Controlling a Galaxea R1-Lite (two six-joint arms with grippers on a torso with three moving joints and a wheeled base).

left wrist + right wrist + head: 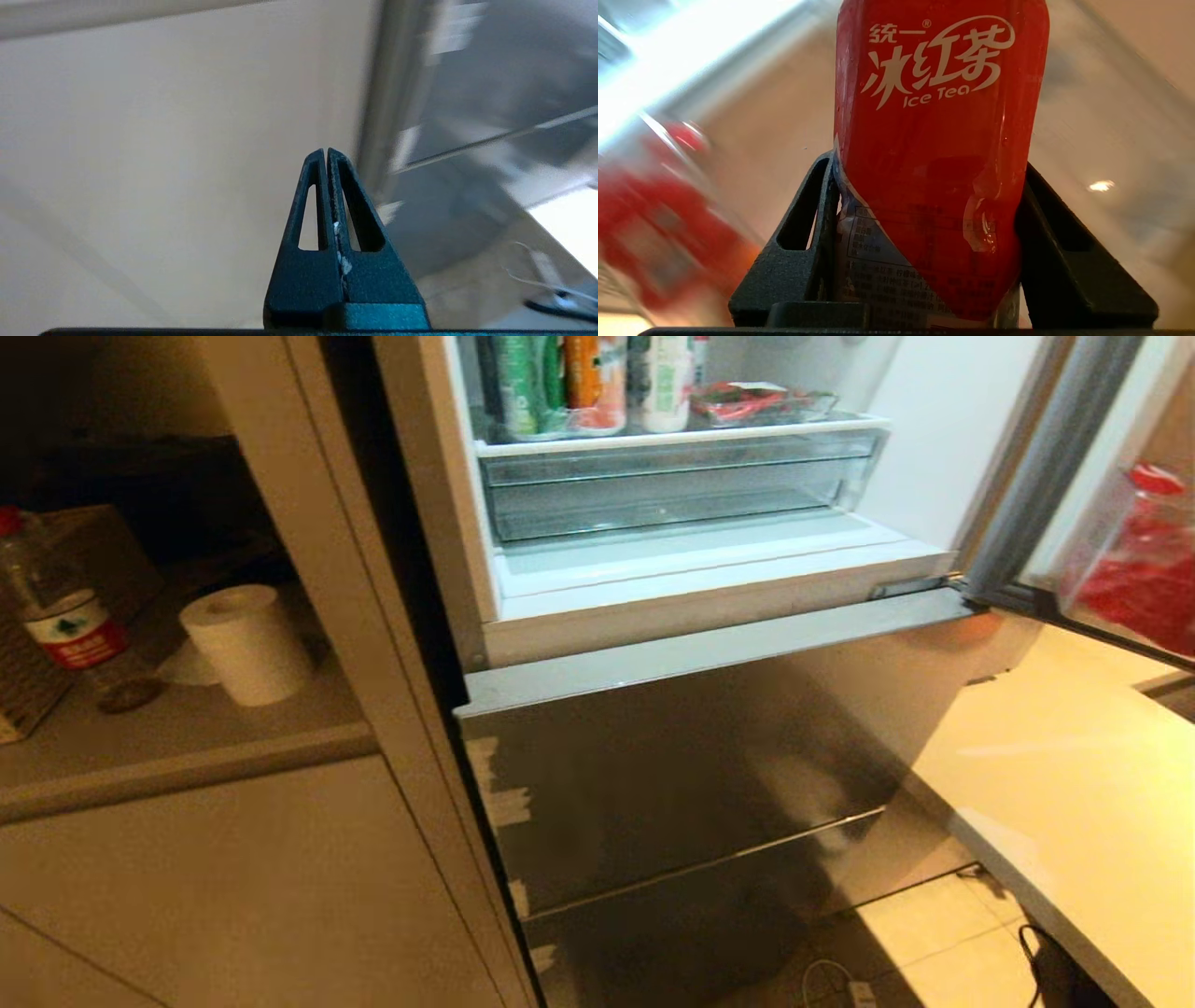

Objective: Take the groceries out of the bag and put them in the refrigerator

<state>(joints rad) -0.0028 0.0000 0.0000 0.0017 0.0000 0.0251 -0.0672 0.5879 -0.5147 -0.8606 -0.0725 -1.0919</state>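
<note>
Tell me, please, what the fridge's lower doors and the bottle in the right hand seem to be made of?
Lower doors: apparently brushed steel, grey with a dull sheen. Ice tea bottle: probably clear plastic under a glossy red printed label peeling at its lower edge, gripped by the right hand.

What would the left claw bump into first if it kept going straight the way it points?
Probably the plain beige cabinet panel. The shut left claw aims at it, just beside the grey fridge edge; depth is unclear, so which comes first isn't certain.

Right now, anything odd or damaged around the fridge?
Nothing spilled. Fridge has pale tape scraps stuck down its left edge, looking patched. Right gripper holds an ice tea bottle, jaws clamped on its sides.
</note>
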